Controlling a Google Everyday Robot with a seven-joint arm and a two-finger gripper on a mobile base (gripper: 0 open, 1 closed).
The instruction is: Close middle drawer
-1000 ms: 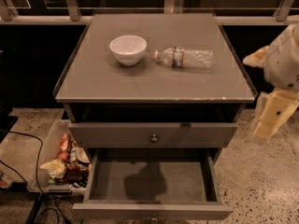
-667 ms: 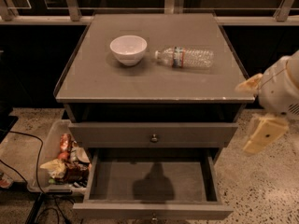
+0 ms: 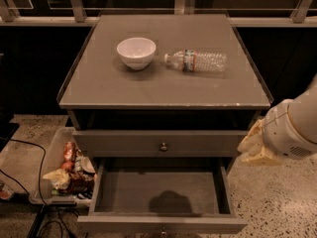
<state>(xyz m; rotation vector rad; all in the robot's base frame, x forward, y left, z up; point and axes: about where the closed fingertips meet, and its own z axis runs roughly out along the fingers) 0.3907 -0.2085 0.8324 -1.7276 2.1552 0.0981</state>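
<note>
Surface (image 3: pixel 124 90): flat grey-brown top of a low cabinet; a thin raised lip along its left and front edges.
Bowl (image 3: pixel 136 52): white, upright; on the surface toward the back-left, clear of the edges.
Bottle (image 3: pixel 196 61): clear plastic, lying on its side just right of the bowl, apart from it; cap end points toward the bowl; a label band near the neck.
Upper drawer (image 3: pixel 124 143): pushed in under the surface's front edge; one small round knob at its centre.
Middle drawer (image 3: pixel 133 190): pulled far out toward the camera, below the upper drawer; its floor lies bare with a dark shadow on it; its front runs along the bottom of the view, knob only just visible at the lower edge.
Tool (image 3: pixel 257 145): cream-coloured, at the end of a white arm coming in from the right; it hangs beside the cabinet's front-right corner, level with the upper drawer, above the open drawer's right side; no contact with the drawer is visible.
Bin (image 3: pixel 49 155): clear plastic, on the floor left of the cabinet; holds crumpled wrappers.
Cables (image 3: pixel 20 148): dark, across the floor at far left.
</note>
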